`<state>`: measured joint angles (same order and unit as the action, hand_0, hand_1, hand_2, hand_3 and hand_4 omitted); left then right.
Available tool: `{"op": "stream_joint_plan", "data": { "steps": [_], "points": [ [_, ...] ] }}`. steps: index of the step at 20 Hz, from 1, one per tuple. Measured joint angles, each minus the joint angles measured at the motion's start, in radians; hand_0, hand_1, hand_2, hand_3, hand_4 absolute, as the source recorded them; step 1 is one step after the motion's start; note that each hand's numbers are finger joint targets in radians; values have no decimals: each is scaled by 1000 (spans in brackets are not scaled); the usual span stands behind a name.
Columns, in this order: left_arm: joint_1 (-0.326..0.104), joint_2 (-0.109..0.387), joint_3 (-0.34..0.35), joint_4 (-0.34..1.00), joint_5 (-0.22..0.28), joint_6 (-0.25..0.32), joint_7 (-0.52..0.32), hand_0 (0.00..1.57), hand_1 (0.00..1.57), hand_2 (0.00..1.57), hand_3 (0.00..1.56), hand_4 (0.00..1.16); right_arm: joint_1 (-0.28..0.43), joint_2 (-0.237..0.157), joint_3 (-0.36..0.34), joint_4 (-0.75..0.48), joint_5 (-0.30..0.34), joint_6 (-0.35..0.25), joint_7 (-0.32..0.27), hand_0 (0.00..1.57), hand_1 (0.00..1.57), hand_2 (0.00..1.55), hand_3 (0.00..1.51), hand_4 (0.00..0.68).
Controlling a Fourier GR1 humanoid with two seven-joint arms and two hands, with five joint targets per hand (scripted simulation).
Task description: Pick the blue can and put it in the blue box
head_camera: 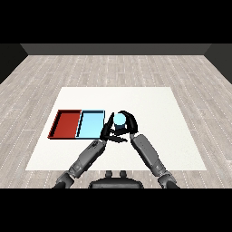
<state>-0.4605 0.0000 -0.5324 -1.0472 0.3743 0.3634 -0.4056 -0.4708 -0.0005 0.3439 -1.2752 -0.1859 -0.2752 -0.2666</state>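
Observation:
The blue can (119,120) stands just right of the light blue tray (90,125), seen from above as a pale blue round top. My right hand (128,123) curls round it, fingers wrapping its far and right sides. My left hand (108,129) is close against the can's left side, over the blue tray's right edge, with its fingers reaching toward the can. Whether the can rests on the table or is lifted is not clear.
The red tray (65,124) lies left of the blue tray, touching it. Both trays hold nothing. The white table (163,118) spreads to the right and the far side, with wooden floor beyond.

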Motion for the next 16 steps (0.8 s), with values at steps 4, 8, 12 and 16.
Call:
{"op": "stream_joint_plan", "data": {
  "steps": [4, 8, 12, 16],
  "points": [
    [-12, 2, -50, -2, 29, 46, 7, 0, 0, 0, 0, 0, -12, -1, 42, 30, -29, -27, -28, 1426, 1426, 1462, 1384, 549],
    [-40, 8, -46, 17, 44, 49, 16, 0, 0, 0, 0, 0, -15, -3, 57, 16, -37, -38, -22, 1428, 1428, 1462, 1377, 546],
    [-50, 7, -43, 4, 39, 55, 36, 0, 0, 0, 0, 0, 1, -2, 65, -5, -35, -37, -6, 1440, 1440, 1465, 1380, 531],
    [-48, 6, -51, 11, 46, 53, 10, 0, 0, 0, 0, 0, -27, -2, 91, 26, -63, -60, -22, 1468, 1468, 1468, 1374, 528]
  ]
}}
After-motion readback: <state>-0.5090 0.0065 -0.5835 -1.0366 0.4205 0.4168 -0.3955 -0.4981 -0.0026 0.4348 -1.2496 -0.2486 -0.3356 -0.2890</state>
